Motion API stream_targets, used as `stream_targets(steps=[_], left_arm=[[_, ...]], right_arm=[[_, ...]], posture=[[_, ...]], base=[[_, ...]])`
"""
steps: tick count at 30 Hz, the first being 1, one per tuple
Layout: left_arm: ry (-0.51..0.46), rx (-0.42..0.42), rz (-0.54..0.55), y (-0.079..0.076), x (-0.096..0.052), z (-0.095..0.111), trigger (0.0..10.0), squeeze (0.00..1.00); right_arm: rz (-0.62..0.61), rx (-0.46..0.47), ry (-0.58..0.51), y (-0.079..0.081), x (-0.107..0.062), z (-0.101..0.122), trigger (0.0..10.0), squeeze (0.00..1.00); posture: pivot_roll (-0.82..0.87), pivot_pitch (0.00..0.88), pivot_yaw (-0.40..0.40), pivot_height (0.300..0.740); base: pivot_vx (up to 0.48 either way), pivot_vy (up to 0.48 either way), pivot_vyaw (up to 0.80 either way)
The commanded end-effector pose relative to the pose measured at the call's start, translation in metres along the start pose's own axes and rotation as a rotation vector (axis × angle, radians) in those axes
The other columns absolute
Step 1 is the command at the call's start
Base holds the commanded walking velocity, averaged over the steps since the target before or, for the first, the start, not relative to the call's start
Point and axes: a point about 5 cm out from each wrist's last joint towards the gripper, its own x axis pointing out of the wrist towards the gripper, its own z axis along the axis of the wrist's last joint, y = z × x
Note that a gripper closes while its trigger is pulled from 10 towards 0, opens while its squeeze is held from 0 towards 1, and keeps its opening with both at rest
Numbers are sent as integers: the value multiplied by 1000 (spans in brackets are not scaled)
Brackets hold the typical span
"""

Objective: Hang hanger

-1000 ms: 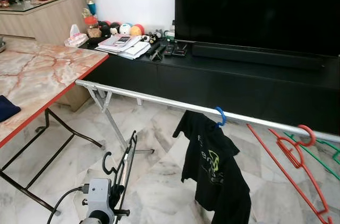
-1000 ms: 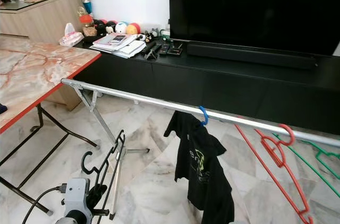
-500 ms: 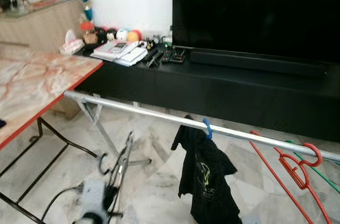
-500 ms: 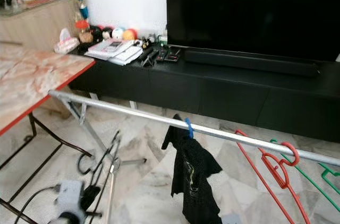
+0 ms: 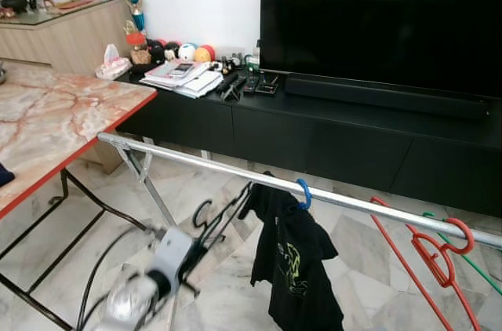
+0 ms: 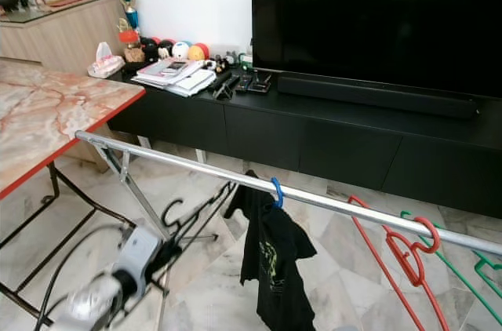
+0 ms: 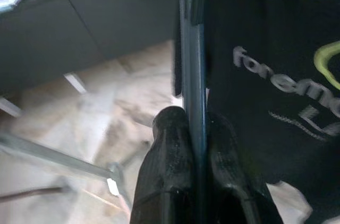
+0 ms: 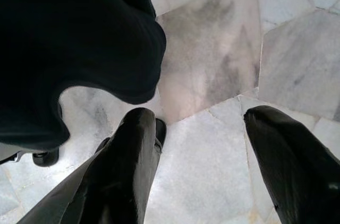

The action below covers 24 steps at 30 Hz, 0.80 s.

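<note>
Count: one silver rail (image 5: 212, 165). Four hangers: one black (image 5: 223, 217) in the left gripper (image 7: 197, 128), one blue (image 5: 303, 194) carrying one black T-shirt (image 5: 294, 260), one red (image 5: 435, 256), one green (image 6: 463, 256). One TV (image 5: 380, 21). One marble worktop (image 5: 55, 119). Two grippers, the right gripper (image 8: 204, 152) included.

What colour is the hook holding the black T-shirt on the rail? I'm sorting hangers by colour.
Blue: the hook over the rail is clearest in the left eye view.

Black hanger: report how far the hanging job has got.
Done: a black T-shirt on a blue hanger and a red hanger already hang on the rail. In hand: the left gripper clamps the black hanger, raised near the rail. Left: hooking it on.
</note>
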Motion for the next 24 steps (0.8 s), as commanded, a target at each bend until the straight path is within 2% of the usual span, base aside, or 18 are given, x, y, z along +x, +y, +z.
stream_targets(steps=[1,4,9,13,17,19,24], left_arm=[[33,-9,42,8,2,-2,10000,0],[63,-3,114,22,12,5,10000,0],[149,-23,137,28,20,2,10000,0],[159,-14,118,25,31,8,10000,0],[147,-17,113,22,48,26,10000,0],[145,-17,113,22,49,28,10000,0],[122,-24,123,20,63,47,10000,0]], right_arm=[[-1,-5,-4,-1,0,1,10000,0],[1,-4,-2,0,0,0,10000,0],[4,-9,2,0,0,0,10000,0],[4,-10,2,0,0,0,10000,0],[2,-9,0,-1,0,0,10000,0],[1,-9,-1,-1,0,0,10000,0],[1,-8,0,-2,0,1,10000,0]], posture=[[-14,3,14,740],[-9,2,7,740],[-9,0,6,740],[-11,0,-2,740],[-22,0,-5,740],[-22,0,-5,740],[-28,0,-9,740]], base=[[0,0,0],[0,0,0],[0,0,0],[0,0,0],[0,0,0],[0,0,0],[0,0,0]])
